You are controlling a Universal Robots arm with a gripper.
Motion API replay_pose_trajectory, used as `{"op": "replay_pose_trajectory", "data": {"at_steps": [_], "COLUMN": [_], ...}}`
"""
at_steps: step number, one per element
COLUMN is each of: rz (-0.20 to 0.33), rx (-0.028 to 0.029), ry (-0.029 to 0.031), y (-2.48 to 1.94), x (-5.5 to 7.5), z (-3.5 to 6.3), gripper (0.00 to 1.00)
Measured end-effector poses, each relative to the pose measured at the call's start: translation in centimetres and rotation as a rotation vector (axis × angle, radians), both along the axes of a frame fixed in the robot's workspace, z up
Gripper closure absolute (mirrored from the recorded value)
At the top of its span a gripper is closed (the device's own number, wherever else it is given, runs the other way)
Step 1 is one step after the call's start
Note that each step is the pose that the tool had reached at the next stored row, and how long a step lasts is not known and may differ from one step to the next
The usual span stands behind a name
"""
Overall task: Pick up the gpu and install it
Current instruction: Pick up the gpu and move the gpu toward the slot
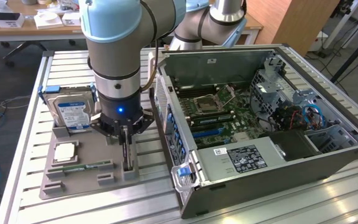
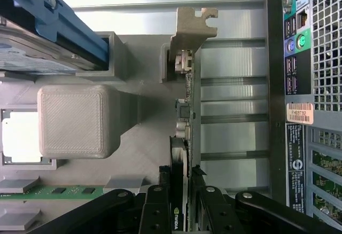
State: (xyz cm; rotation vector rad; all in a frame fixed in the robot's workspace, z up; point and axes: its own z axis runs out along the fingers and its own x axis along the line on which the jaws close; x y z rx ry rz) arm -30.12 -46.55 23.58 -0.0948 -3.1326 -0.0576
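- wrist view: the claw is clenched on the gpu, one black finger on each face of the card.
- the gpu stands on edge in the slot of the grey holder tray, which lies on the counter toward the exterior view's left, just beside the open computer case.
- the silver bracket sits against a grey post of the holder. if i pull up at any tilt, i'd expect the bracket to catch there and wrench the card in the grip.
- the hold looks to be on a thin edge with the bracket end well out from the fingers. the card could pivot and droop once it is free.
- if the slot is tight, the whole tray may lift with the card, shaking the hard drive and the memory stick.
- the case's rear wall is near, so a sideways swing could knock the card against it.
- a twisted card would not line up with the motherboard, and forcing it could damage the contacts.
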Motion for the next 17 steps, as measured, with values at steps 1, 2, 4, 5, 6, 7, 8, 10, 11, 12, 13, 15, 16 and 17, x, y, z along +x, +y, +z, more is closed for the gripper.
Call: {"op": "replay_pose_trajectory", "data": {"at_steps": [1, 2, 4, 5, 6, 7, 8, 10, 11, 12, 13, 15, 16, 17], "rz": [0.0, 0.0, 0.0, 0.004, 0.01, 0.012, 0.012, 0.012, 0.012, 0.012, 0.012, 0.012, 0.012, 0.012], "rx": [0.0, 0.0, 0.0001, 0.0, 0.0, 0.0, 0.0, 0.0, 0.0, 0.0001, 0.0004, 0.0003, 0.0002, 0.0003], "ry": [0.0, 0.0, 0.0, 0.0, 0.0, 0.0, 0.0, 0.0, 0.0, 0.0, -0.0003, -0.0002, 0.0, -0.0001], "y": [0.0, 0.0, 0.0, 0.0, 0.0, 0.0, 0.0, 0.0, 0.0, 0.0, 0.01, 0.0, 0.0, 0.0], "x": [0.0, 0.0, 0.0, 0.0, 0.0, 0.0, 0.0, 0.0, 0.0, 0.0, 0.0, 0.0, 0.0, 0.0], "z": [0.0, 0.0, 0.0, 0.0, 0.0, 0.0, 0.0, 0.0, 0.0, 0.0, 0.02, 0.23, 0.39, 0.55], "gripper": [0.74, 0.74, 0.74, 0.74, 0.74, 0.74, 0.74, 0.74, 0.74, 0.74, 0.74, 0.74, 0.74, 0.74]}}
